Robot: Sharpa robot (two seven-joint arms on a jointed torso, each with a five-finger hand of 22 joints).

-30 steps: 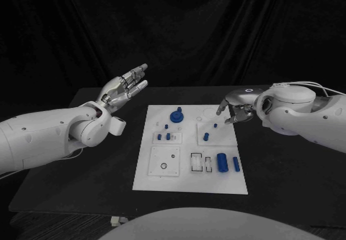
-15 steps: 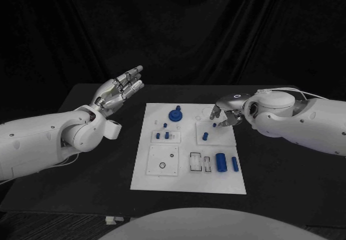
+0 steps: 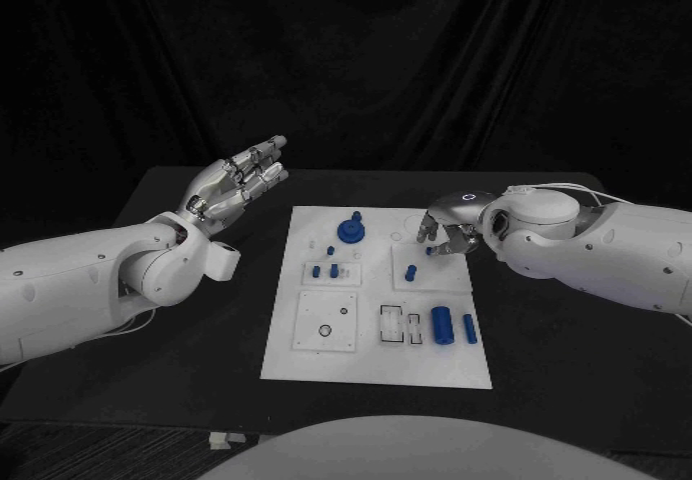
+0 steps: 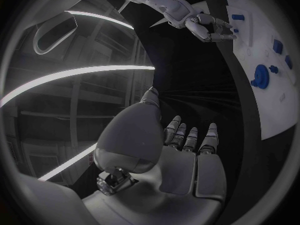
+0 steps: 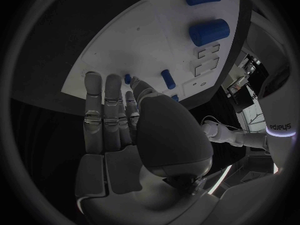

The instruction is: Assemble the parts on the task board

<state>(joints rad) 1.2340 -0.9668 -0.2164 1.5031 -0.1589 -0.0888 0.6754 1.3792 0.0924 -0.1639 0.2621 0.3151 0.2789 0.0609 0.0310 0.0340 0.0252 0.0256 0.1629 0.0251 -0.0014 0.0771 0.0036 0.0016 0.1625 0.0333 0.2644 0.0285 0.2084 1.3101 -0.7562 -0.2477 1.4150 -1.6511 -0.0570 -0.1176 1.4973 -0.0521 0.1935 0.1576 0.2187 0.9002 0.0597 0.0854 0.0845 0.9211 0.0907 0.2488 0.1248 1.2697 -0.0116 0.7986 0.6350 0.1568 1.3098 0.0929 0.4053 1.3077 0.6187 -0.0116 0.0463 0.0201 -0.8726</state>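
Note:
The white task board (image 3: 378, 352) lies in the middle of the black table. On it are a blue knob (image 3: 352, 232), small blue pieces (image 3: 327, 270), a blue peg (image 3: 411, 271), a thick blue cylinder (image 3: 443, 325) and a thin one (image 3: 470, 328). My right hand (image 3: 449, 228) hovers over the board's far right corner, fingers curled down. At its wrist, a small blue piece (image 5: 127, 78) shows beside the thumb tip, and whether it is pinched is unclear. The cylinder (image 5: 209, 32) and peg (image 5: 168, 79) lie beyond. My left hand (image 3: 238, 182) is raised left of the board, fingers straight, holding nothing.
The left wrist view shows my right hand (image 4: 209, 27) over the board's edge (image 4: 275, 120) and the blue knob (image 4: 259, 77). Bare black table (image 3: 577, 350) surrounds the board on all sides, with dark curtain behind.
My right hand and arm have moved left, further over the board's far right corner. The left hand has stayed raised and shifted only slightly.

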